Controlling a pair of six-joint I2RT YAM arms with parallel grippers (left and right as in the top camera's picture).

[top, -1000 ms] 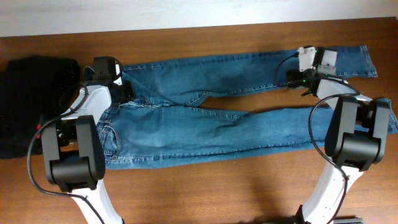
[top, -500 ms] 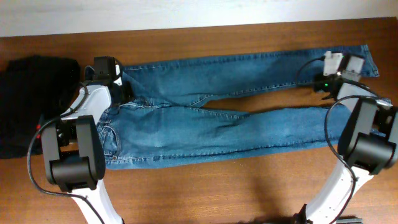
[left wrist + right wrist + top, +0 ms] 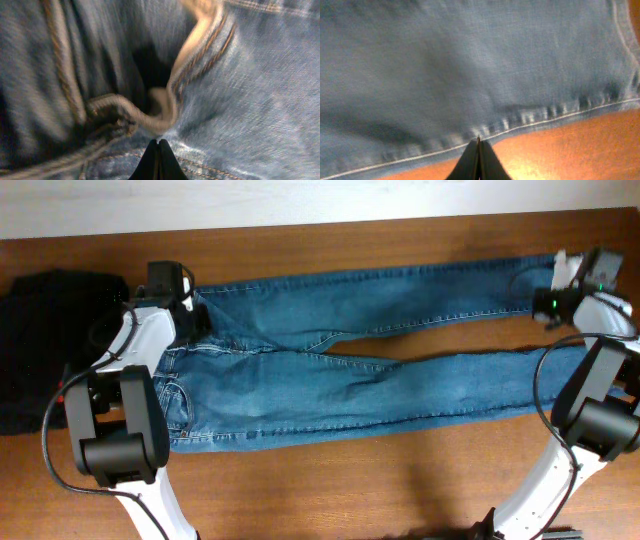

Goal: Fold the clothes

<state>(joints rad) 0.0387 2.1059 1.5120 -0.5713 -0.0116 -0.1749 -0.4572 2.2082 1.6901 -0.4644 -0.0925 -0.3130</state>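
The blue jeans [image 3: 330, 380] lie flat across the table with the waist at the left and both legs running right. My left gripper [image 3: 195, 320] sits at the waistband's far corner. In the left wrist view its jaws [image 3: 158, 142] are shut, with bunched denim [image 3: 260, 90] and a raised seam fold just ahead. My right gripper [image 3: 560, 285] is at the far leg's cuff end. The right wrist view shows that gripper [image 3: 478, 140] shut above the stitched edge of the leg [image 3: 470, 65], with bare table [image 3: 570, 150] below. The cuff itself is hidden under the gripper.
A black garment [image 3: 50, 340] lies in a heap at the table's left edge, just beyond my left arm. Bare wooden table [image 3: 350, 490] runs along the front. A pale wall borders the back edge.
My right gripper has travelled right along the far leg to its cuff end and shut there. The left gripper has edged slightly back, still shut at the waistband.
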